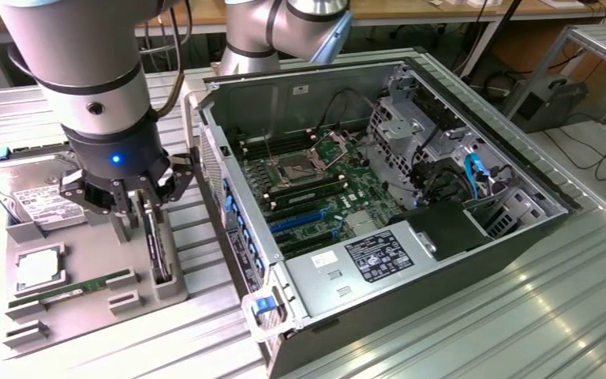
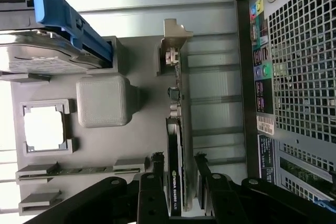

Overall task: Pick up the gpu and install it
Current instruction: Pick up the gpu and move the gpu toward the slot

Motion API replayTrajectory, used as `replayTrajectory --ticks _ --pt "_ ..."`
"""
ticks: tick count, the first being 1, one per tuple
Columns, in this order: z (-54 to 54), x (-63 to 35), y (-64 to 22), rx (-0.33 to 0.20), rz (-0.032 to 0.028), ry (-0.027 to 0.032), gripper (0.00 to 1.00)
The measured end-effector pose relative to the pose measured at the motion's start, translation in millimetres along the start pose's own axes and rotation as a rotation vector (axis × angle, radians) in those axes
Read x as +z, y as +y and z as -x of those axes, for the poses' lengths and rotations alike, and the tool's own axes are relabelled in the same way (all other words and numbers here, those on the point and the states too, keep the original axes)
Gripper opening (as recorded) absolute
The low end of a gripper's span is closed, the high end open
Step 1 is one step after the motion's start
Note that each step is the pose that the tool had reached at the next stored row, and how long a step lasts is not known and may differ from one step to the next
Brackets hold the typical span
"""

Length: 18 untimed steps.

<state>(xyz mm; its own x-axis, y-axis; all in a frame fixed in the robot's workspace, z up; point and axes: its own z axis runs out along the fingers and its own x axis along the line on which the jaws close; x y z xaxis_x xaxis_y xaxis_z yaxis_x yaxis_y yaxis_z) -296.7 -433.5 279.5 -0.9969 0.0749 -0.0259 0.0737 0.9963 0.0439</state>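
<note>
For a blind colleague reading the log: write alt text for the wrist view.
The gripper straddles the gpu, its open fingers either side of the black card, which stands on edge in a grey tray. The tray also holds a hard drive, a processor and a RAM stick; the computer case stands beside it.

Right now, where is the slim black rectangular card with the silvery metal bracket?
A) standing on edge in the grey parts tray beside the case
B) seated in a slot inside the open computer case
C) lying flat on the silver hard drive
A: the gpu stands on edge in its holder on the grey tray, directly under the gripper, outside the case.
</note>
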Motion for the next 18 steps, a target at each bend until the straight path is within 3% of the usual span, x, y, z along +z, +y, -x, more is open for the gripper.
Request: replayTrajectory --ticks 6,12,18 --pt "-0.7 17.1 -0.3 0.000 0.0000 -0.0001 0.36" --pt "-3.1 29.9 5.5 0.000 -0.0001 0.0000 0.36" --pt "-3.5 35.6 6.4 0.000 0.0000 0.0000 0.36"
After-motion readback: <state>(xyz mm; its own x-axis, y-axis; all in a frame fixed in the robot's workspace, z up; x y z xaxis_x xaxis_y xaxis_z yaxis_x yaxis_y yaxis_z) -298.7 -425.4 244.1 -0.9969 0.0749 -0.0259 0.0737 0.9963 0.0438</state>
